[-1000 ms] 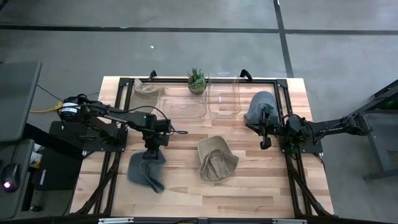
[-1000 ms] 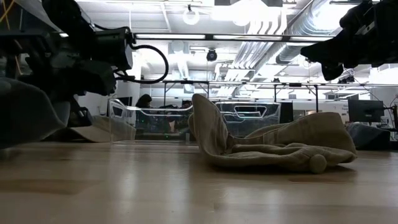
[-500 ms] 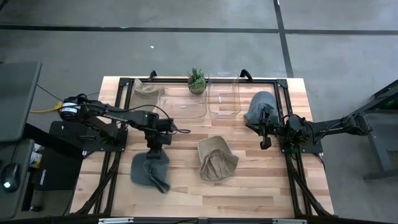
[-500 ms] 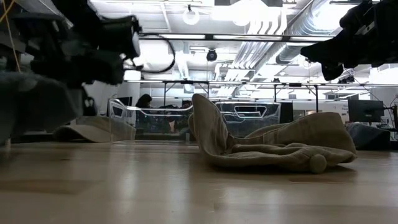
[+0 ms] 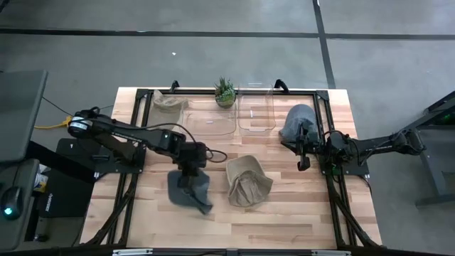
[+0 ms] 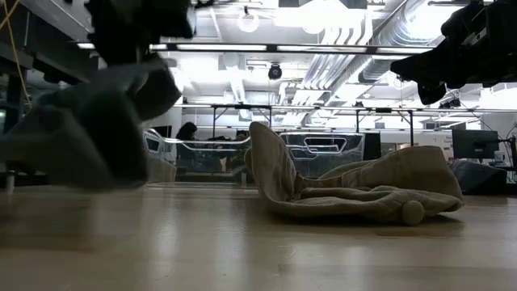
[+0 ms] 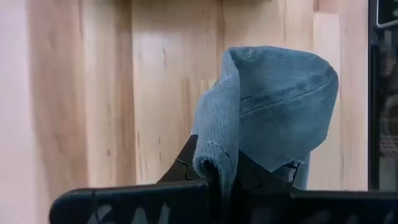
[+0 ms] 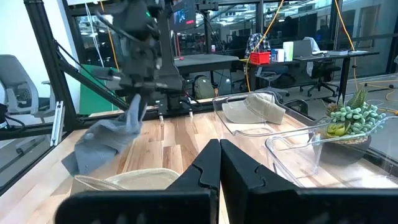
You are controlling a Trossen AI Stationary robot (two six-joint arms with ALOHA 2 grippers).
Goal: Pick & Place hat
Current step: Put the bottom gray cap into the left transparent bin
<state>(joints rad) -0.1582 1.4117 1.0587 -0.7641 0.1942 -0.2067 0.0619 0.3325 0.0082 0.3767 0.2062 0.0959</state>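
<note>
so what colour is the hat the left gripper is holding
Blue-grey denim, clearest in the left wrist view, where the hat hangs from the left gripper.

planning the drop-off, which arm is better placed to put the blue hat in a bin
Left. The left gripper already holds the blue hat, fingers shut on it. The right gripper waits by the table's right edge, beside a grey hat.

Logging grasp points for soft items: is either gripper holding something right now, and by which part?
The left gripper pinches the blue-grey fabric hat by a fold of its edge; the rest hangs below. The right gripper holds nothing.
</note>
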